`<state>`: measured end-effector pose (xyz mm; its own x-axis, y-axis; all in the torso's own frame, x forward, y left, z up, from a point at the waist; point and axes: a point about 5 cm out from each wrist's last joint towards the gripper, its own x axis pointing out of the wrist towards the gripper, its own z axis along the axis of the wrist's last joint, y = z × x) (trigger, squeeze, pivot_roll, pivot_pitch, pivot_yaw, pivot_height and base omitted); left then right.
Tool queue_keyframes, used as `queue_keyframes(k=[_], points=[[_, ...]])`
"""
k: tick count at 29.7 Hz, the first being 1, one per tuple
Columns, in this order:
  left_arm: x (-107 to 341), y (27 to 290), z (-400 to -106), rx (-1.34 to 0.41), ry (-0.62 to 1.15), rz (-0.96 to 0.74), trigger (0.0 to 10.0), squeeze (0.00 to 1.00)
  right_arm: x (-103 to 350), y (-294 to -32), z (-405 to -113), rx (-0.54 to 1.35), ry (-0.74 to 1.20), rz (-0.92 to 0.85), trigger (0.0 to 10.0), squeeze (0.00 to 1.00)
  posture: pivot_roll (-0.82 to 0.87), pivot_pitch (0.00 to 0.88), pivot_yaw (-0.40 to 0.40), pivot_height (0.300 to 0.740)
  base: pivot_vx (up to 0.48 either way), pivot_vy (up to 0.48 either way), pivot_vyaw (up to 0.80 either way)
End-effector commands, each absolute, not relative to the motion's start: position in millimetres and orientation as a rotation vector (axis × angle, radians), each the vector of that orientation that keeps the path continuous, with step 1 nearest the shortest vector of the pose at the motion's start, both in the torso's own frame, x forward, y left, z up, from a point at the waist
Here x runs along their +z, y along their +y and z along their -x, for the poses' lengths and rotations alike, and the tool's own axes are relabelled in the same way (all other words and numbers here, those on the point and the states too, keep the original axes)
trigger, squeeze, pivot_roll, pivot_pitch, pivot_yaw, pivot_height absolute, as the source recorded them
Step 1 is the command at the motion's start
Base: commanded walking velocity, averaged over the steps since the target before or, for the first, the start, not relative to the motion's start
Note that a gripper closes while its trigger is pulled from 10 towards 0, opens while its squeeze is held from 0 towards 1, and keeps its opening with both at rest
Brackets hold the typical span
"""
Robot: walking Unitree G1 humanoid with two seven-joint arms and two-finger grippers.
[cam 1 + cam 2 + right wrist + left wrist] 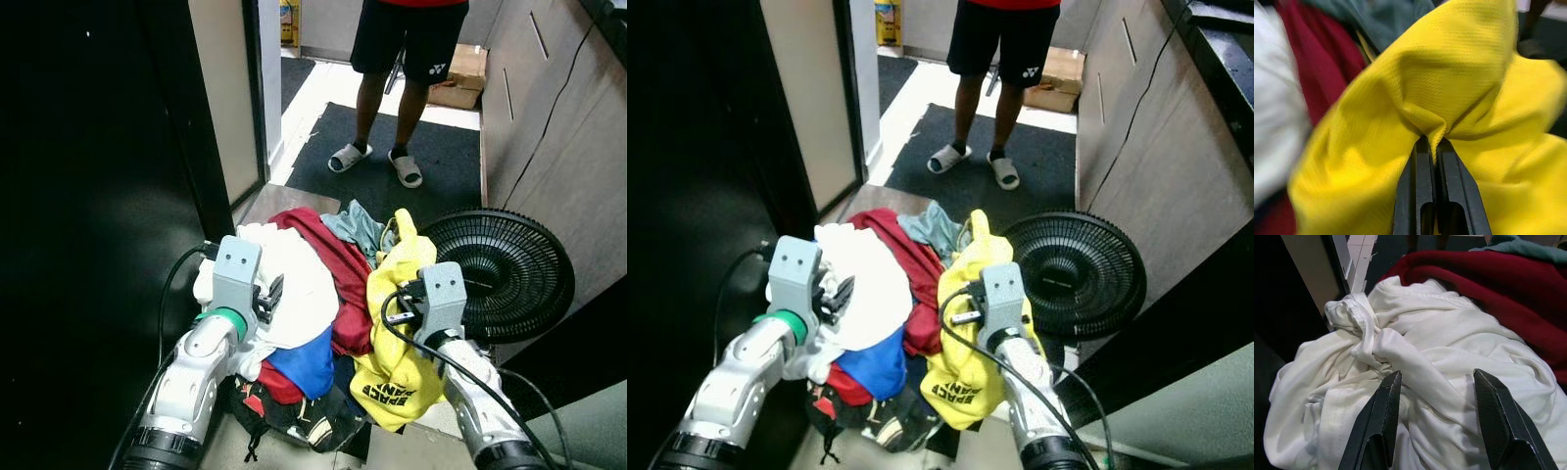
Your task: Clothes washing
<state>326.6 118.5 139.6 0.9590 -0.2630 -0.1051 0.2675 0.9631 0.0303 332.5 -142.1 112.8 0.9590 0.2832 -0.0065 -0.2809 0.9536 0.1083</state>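
Closest to the camera were the robot's two silver arms, reaching down over a big pile of clothes on the floor. The right gripper (pixel 1431 147) was pinched tight on a fold of the yellow shirt (pixel 392 343), with the cloth bunched up between its two black fingers. The left gripper (pixel 1432 396) was spread wide, its fingers hanging just over the white shirt (pixel 1449 362) and not squeezing it.

The pile sat between a dark wall on the robot's left and a black fan (pixel 505 269) on its right. Under the white shirt lay a blue cloth (pixel 304 364), and behind it a dark red top (pixel 338 264) and a grey-green one (pixel 355 227).

To do this step well, the right arm should probably lift the yellow shirt slowly and straight up, so it slides free and does not drag other clothes along. It should stay away from the fan, which is just beside the shirt. The left claw could push down into a thick fold of white cloth before it closes.

Farther off, a person (pixel 407 59) in sandals stood on a dark mat (pixel 392 157).
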Motion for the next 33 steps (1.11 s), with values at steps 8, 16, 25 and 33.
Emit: queue_keyframes(k=[8, 16, 25, 33], points=[[135.2, 122.1, -321.0, -0.253, 0.12, -0.051, 10.0, 0.0, 245.6, -110.3, -339.5, 0.515, -0.424, -0.489, 0.0, 0.0, 0.02, 0.171, 0.05, 0.74, 0.0, 0.0, 0.0], [140.4, 124.3, -312.5, -0.239, 0.102, -0.049, 10.0, 0.0, 331.5, -126.0, -332.7, 0.432, -0.741, -0.374, 0.0, 0.0, 0.03, 0.156, 0.049, 0.74, 0.0, 0.0, 0.0], [178.7, 128.3, -307.0, -0.216, -0.018, -0.028, 10.0, 0.0, 351.6, -153.1, -307.7, 0.243, -0.878, -0.102, 0.0, 0.0, 0.04, 0.123, 0.05, 0.74, 0.0, 0.0, 0.0], [234.7, 130.3, -302.1, -0.198, -0.165, 0.05, 10.0, 0.0, 360.4, -188.9, -270.1, 0.044, -0.965, 0.045, 0.0, 0.0, 0.04, 0.084, 0.063, 0.74, 0.0, 0.0, 0.0]])
